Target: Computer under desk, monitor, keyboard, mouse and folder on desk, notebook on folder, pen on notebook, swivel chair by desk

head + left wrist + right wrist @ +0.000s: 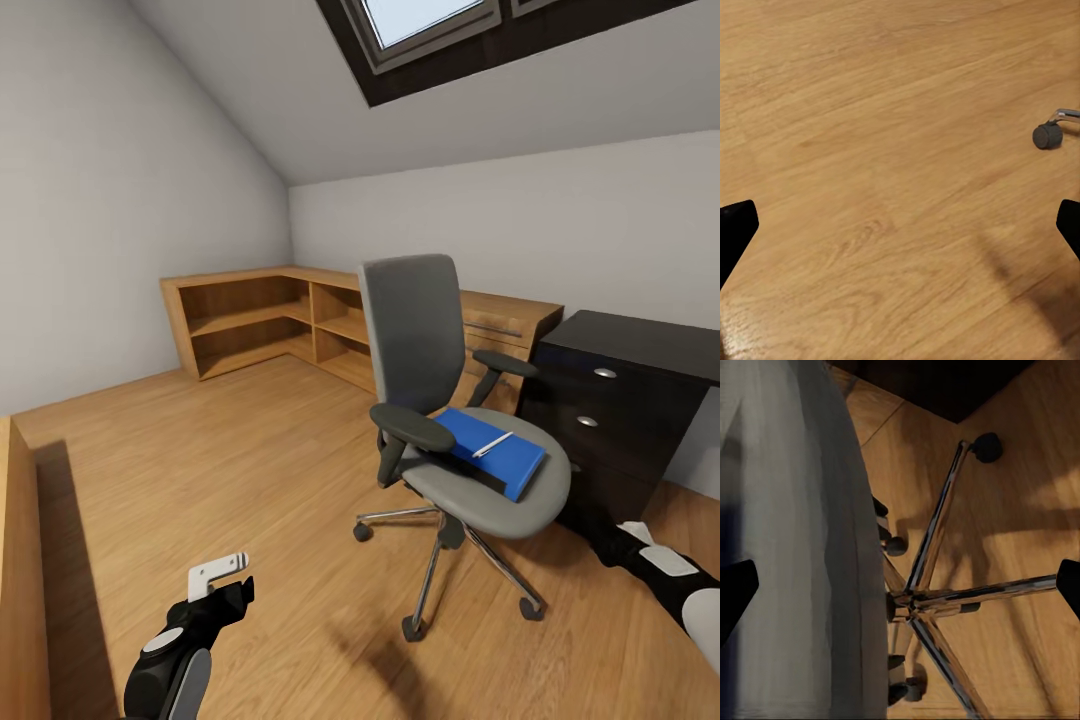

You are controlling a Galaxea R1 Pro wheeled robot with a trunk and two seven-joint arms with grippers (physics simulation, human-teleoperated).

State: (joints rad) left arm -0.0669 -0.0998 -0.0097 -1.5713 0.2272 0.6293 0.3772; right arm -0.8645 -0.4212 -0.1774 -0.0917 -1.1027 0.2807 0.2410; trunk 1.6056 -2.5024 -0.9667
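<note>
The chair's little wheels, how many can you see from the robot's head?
3 wheels: one toward the robot's left, one nearest the robot, one toward its right. More may be hidden behind the swivel chair post and seat.

The swivel chair (916,601) is seen close from above. The rounded edge of its grey fabric seat (802,555) is blurred by nearness. Beside the seat, the chrome five-spoke base (945,600) is spread over the light wood plank floor (1020,510), with the spokes meeting at a dark central hub. One spoke is ended by a black castor (986,447) resting on the planks near a dark shape, which cannot be identified. Further castors are partly hidden under the seat's edge. Soft shadows of the spokes are cast across the floor. The two black fingertips (736,589) of the right gripper (900,589) are held far apart, with nothing between them.
</note>
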